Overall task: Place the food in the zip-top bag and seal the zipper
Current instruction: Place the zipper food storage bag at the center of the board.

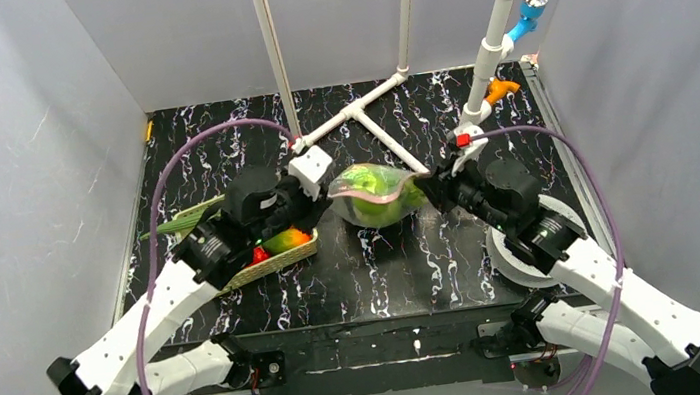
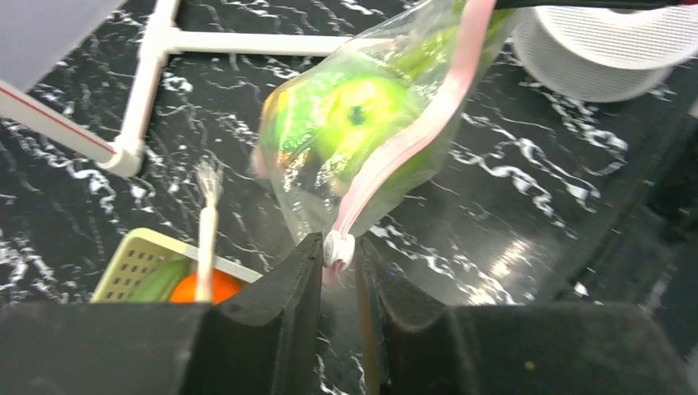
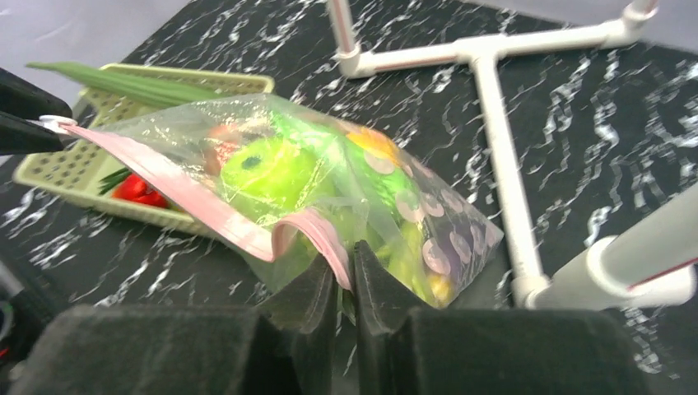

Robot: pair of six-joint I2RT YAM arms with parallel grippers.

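The clear zip-top bag (image 1: 376, 197) hangs stretched between my two grippers over the table's middle. It holds a green apple (image 2: 362, 111) and other yellow and orange pieces. My left gripper (image 1: 319, 201) is shut on the white slider (image 2: 339, 249) at one end of the pink zipper (image 2: 411, 140). My right gripper (image 1: 433, 191) is shut on the zipper strip (image 3: 329, 239) at the other end, where it buckles into a loop. The strip (image 3: 165, 177) runs taut to the left gripper's fingers (image 3: 25, 115). The leek (image 3: 107, 78), an orange piece (image 2: 197, 288) and a red piece (image 3: 140, 189) lie in the basket.
A yellow-green basket (image 1: 278, 257) sits under the left arm. A white pipe frame (image 1: 356, 116) stands behind the bag with an upright post (image 1: 497, 28) at the right. A white round spool (image 2: 609, 41) lies beside the right arm. Grey walls enclose the table.
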